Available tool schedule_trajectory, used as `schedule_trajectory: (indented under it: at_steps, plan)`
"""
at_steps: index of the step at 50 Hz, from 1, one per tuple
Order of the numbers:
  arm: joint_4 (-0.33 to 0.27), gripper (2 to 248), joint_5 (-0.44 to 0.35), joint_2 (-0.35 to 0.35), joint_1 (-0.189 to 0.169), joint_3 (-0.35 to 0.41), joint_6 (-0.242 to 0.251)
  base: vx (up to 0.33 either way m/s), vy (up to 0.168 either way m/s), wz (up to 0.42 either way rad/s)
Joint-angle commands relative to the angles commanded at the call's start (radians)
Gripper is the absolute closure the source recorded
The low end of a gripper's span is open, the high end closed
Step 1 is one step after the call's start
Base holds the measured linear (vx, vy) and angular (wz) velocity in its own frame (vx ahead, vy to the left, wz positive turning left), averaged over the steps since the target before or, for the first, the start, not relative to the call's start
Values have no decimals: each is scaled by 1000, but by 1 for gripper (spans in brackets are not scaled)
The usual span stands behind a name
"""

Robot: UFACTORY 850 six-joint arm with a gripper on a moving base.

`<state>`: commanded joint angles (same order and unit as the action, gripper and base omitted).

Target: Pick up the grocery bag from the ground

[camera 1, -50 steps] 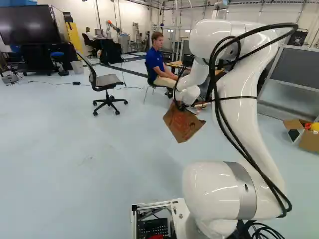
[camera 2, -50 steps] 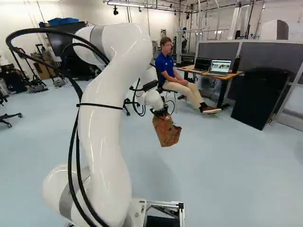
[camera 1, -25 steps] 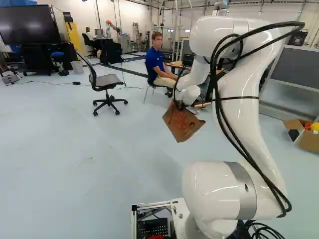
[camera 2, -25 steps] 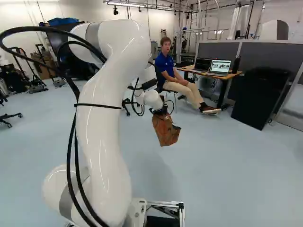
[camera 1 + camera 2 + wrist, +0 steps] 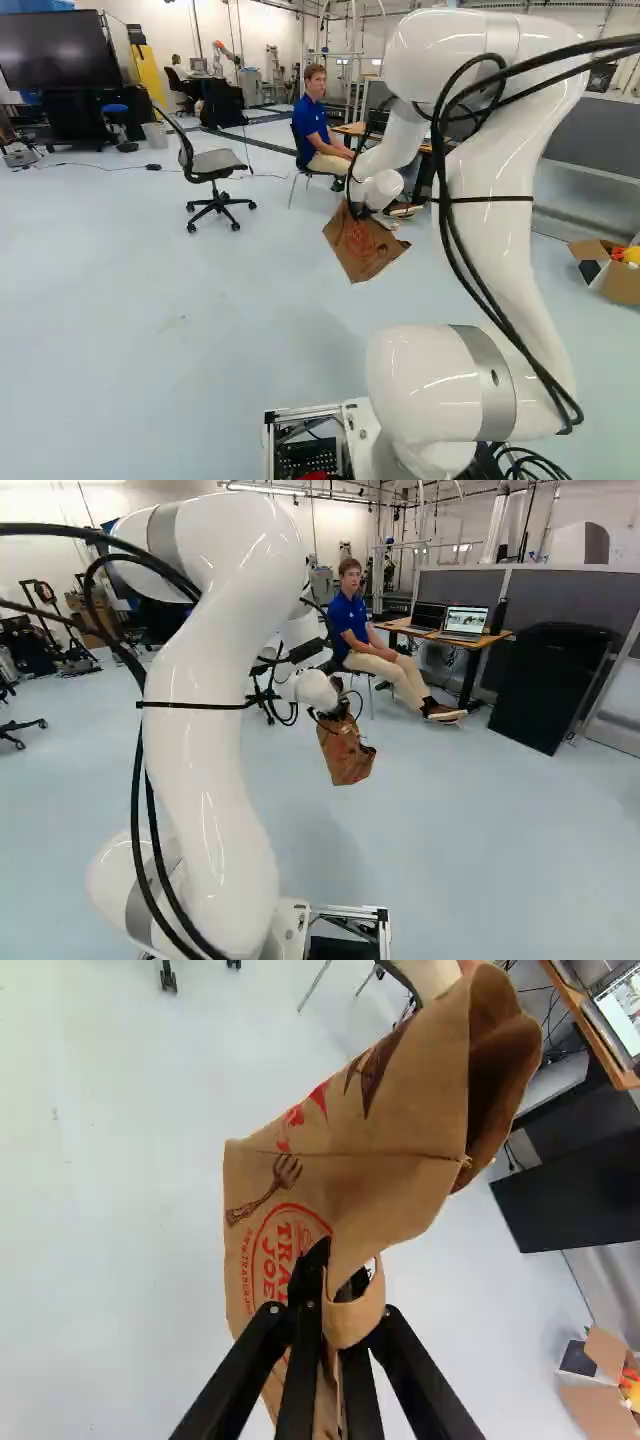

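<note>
Hanging above the floor (image 5: 470,850), the grocery bag (image 5: 345,758) extends ahead of the fingers (image 5: 339,712), pinched between them.

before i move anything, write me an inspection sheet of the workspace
surface: pale floor, a few small marks
job's things: paper grocery bag, hanging tilted above the floor
clutter: open cardboard box with things in it, at the right of the left base view; wheeled chair at the left
hand: shut on the bag near its handle
cables: black cables looping along the arm; thin cord across the floor behind the chair
surroundings: person seated beyond the bag; desk with two laptops
spills: nothing seen
</note>
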<state>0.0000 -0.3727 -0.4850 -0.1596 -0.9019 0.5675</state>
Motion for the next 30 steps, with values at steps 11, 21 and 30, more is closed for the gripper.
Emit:
schedule_trajectory:
  at_steps: [11, 21, 30]
  plan:
    - [0, 228, -44, 67, 14, 72, -50, 0, 0, 0]
    - [0, 228, -92, 141, 29, 150, -105, 0, 0, 0]
    - [0, 228, -141, 215, 45, 229, -160, 0, 0, 0]
